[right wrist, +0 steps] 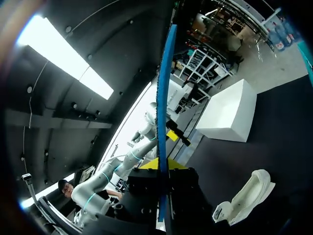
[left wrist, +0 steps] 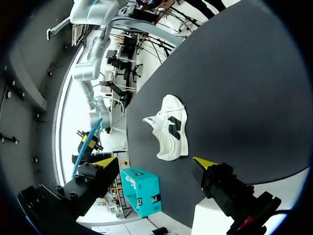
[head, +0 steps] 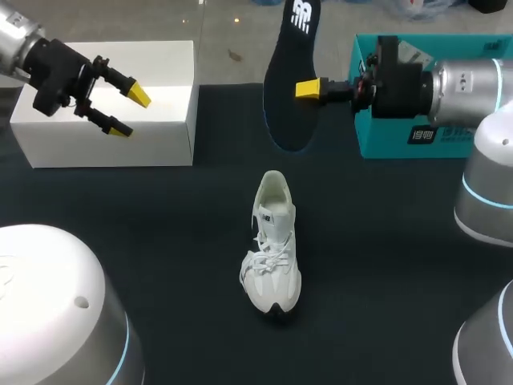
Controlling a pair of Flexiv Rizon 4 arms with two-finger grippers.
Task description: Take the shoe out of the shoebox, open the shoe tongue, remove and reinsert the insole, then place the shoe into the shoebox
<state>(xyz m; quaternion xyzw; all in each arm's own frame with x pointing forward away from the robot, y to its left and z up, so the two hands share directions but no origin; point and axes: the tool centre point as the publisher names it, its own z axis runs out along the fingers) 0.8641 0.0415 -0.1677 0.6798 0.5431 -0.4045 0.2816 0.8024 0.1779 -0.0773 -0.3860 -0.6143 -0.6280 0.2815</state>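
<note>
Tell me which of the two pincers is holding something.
The right pincer: it is shut on the dark insole, held up in the air. The left pincer, by the white box, is open and empty.

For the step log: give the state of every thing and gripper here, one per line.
insole: out of the shoe, held in the air.
right gripper: shut on the insole.
left gripper: open, empty, above the white box.
shoe: upright on its sole on the table, outside both boxes.
teal box: partly hidden; open or closed, cannot tell.
</note>
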